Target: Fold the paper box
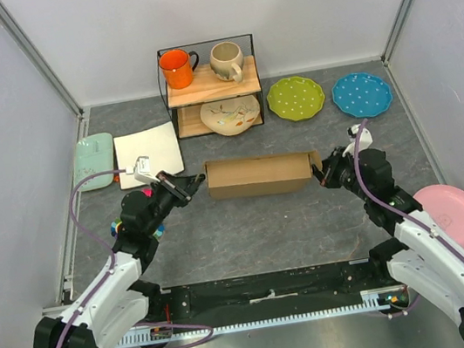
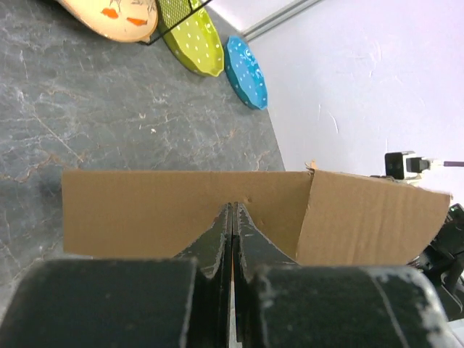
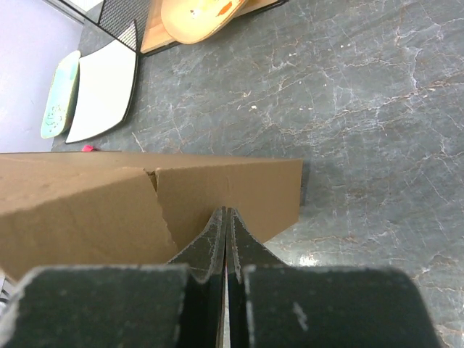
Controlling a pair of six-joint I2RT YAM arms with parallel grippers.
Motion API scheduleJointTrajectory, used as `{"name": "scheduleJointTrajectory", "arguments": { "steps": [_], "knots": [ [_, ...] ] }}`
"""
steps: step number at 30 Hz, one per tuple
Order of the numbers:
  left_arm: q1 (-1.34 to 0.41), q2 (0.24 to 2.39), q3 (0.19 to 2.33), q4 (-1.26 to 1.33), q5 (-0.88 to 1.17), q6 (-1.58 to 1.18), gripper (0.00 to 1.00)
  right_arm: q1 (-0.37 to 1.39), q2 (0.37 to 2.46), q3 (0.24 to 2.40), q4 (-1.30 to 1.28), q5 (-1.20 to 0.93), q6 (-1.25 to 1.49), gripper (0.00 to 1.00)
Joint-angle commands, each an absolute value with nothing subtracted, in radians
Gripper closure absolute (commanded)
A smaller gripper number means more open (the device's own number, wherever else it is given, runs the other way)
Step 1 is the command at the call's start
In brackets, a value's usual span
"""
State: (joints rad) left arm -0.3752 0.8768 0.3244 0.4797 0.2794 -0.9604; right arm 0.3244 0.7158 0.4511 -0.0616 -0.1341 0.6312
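Observation:
The paper box (image 1: 260, 175) is a long brown cardboard shape lying across the middle of the grey table. My left gripper (image 1: 196, 182) is shut, its tips at the box's left end. In the left wrist view the closed fingertips (image 2: 233, 206) press against a flat cardboard face (image 2: 145, 210), with a side flap (image 2: 370, 221) angled off to the right. My right gripper (image 1: 320, 171) is shut at the box's right end. In the right wrist view its tips (image 3: 225, 210) touch the end panel (image 3: 239, 185), and a torn-edged flap (image 3: 80, 217) lies to the left. Neither pair of jaws holds cardboard.
A wire shelf (image 1: 211, 89) at the back holds an orange mug (image 1: 177, 68), a beige mug (image 1: 227, 60) and a cream plate (image 1: 230, 115). A green plate (image 1: 295, 98) and a blue plate (image 1: 361, 93) lie right of it. A white square plate (image 1: 149, 154) and a mint tray (image 1: 93, 161) lie left. A pink plate (image 1: 456, 214) lies near right.

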Motion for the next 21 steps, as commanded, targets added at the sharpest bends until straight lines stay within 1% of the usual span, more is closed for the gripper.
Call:
{"name": "scheduleJointTrajectory", "arguments": {
  "steps": [1,5,11,16,20,21],
  "knots": [
    [-0.391,0.885,0.322,0.568,0.285,-0.92,0.98,0.339,0.744,0.485,0.055,-0.184,0.643,1.0],
    [-0.39,0.928,0.295,0.586,0.285,-0.937,0.98,0.337,0.753,0.445,0.077,-0.17,0.669,1.0],
    [-0.39,0.982,0.264,0.597,0.293,-0.931,0.98,0.339,0.778,0.453,0.069,-0.158,0.644,1.0],
    [-0.39,0.953,0.196,0.62,0.256,-0.937,0.98,0.339,0.753,0.425,0.046,-0.155,0.624,1.0],
    [-0.39,0.891,0.202,0.551,0.242,-0.931,0.96,0.339,0.712,0.397,0.015,-0.155,0.617,1.0],
    [-0.39,0.859,0.206,0.507,0.236,-0.927,0.94,0.339,0.692,0.396,0.003,-0.155,0.615,1.0]
  ]
}}
